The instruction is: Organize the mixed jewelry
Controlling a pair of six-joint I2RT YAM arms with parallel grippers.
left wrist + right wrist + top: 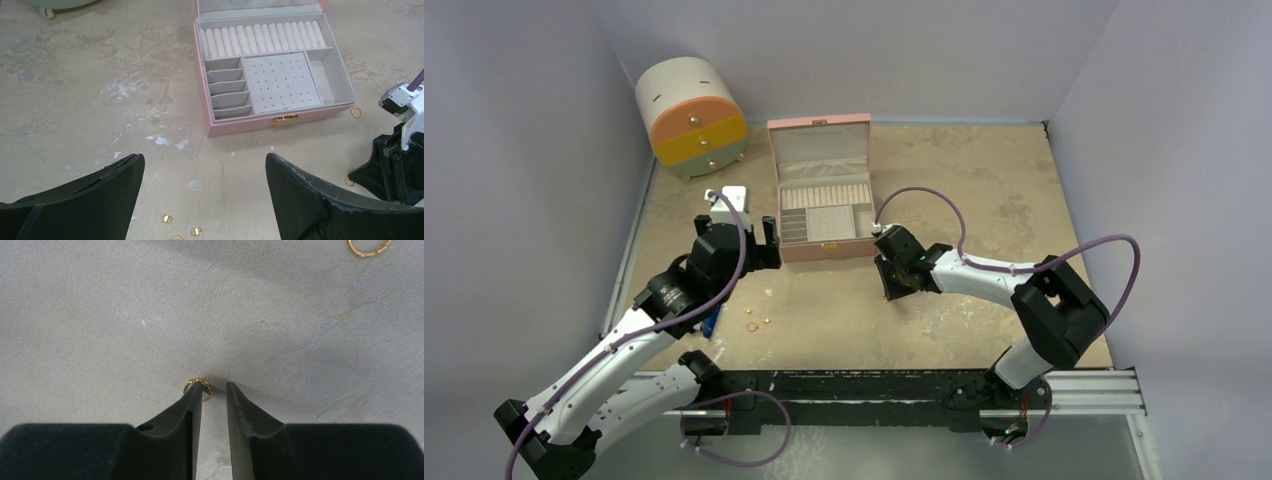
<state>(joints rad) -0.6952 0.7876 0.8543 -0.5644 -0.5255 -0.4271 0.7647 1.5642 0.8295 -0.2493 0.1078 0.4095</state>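
Observation:
The jewelry is scattered on the tabletop. Small gold rings [751,325] lie in front of the left arm, and two gold stud bits [166,218] show below my left gripper [205,160]. That gripper is wide open and empty, left of the open pink box [824,250]. My right gripper [215,386] is down at the table with its jaws a narrow gap apart. A gold ring [198,388] lies at its left fingertip, partly covered by that fingertip and not between the jaws. Another gold ring [370,246] lies farther off. One more ring [356,112] lies by the box's right front corner.
The pink box [345,85] holds ring rolls, small slots and a perforated stud pad. A round drawer chest [689,115] stands at the back left. A blue-handled tool [711,322] lies under the left arm. Walls close three sides.

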